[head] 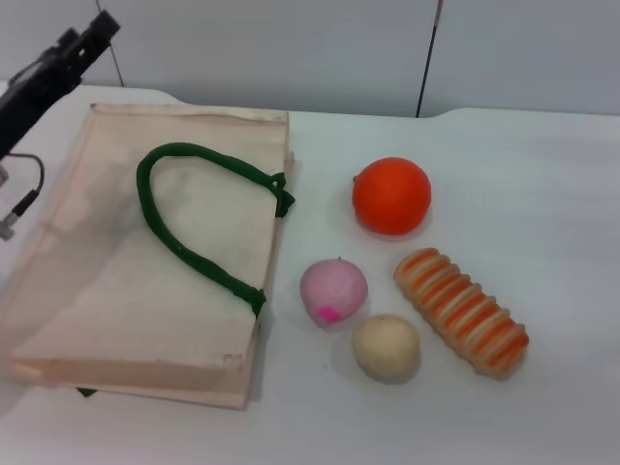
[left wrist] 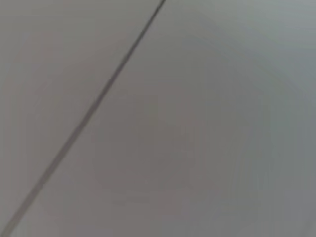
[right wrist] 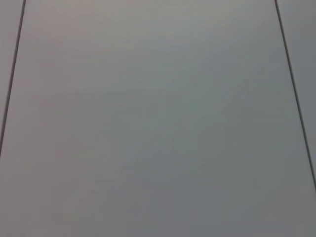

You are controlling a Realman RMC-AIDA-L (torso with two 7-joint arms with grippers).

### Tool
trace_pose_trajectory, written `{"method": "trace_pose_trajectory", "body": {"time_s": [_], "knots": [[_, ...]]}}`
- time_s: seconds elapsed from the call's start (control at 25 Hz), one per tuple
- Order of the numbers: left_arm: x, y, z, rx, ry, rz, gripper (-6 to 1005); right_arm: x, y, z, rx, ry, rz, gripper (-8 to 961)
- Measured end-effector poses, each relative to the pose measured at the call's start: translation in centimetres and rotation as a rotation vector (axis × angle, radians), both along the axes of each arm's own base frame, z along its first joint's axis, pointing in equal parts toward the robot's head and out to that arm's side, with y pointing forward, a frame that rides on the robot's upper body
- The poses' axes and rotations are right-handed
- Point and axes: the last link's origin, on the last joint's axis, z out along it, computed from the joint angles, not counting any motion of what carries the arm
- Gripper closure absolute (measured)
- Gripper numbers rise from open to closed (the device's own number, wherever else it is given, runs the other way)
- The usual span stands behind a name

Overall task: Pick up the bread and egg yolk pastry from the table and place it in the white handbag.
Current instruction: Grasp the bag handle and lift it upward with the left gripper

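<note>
The striped orange and cream bread [head: 461, 311] lies on the white table [head: 542, 194] at the front right. Just left of it sits the round beige egg yolk pastry [head: 386, 347]. Flat on the left half of the table lies the white handbag [head: 145, 291], its dark green strap [head: 194, 218] looped on top. My left gripper [head: 60, 66] hangs raised at the far left, above the bag's back corner and far from the foods. My right gripper is out of view. Both wrist views show only a plain grey panelled surface.
A bright orange ball [head: 391, 196] sits behind the bread. A pink ball with a magenta spot [head: 333, 290] rests between the bag and the pastry, almost touching the pastry. A grey panelled wall [head: 291, 48] stands behind the table.
</note>
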Motion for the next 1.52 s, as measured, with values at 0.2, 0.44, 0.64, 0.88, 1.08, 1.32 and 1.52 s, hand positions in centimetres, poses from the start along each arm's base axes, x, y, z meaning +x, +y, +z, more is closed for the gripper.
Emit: {"method": "trace_pose_trajectory", "body": {"time_s": [0.2,0.44,0.64,0.88,1.08,1.32,1.52], "knots": [[0.7,0.8,0.9,-0.288,-0.041,0.043,156,0.2,0.1,0.1,-0.004,-0.004,-0.009,77],[0.4,1.7,2.2,-0.505,0.062,0.228,155,0.3,0.3,0.0,-0.014,-0.005,-0.019,78],[0.8,2.6,1.7,-0.666,0.195,0.358,155,0.4,0.3,0.1,-0.014,-0.007,-0.023,78],[1.5,3.6,1.2,-0.76,0.302,0.446,157,0.3,0.5,0.1,-0.015,-0.008,-0.021,78],[1.1,3.6,1.6,-0.764,0.307,0.481,158,0.4,0.4,0.1,-0.014,-0.011,-0.024,78],[0.9,3.9,1.1,-0.783,0.336,0.513,167,0.6,0.4,0.3,-0.01,-0.017,-0.027,78],[1.0,4.6,0.1,-0.778,0.355,0.52,180,0.5,0.4,0.4,-0.009,-0.018,-0.025,78]]}}
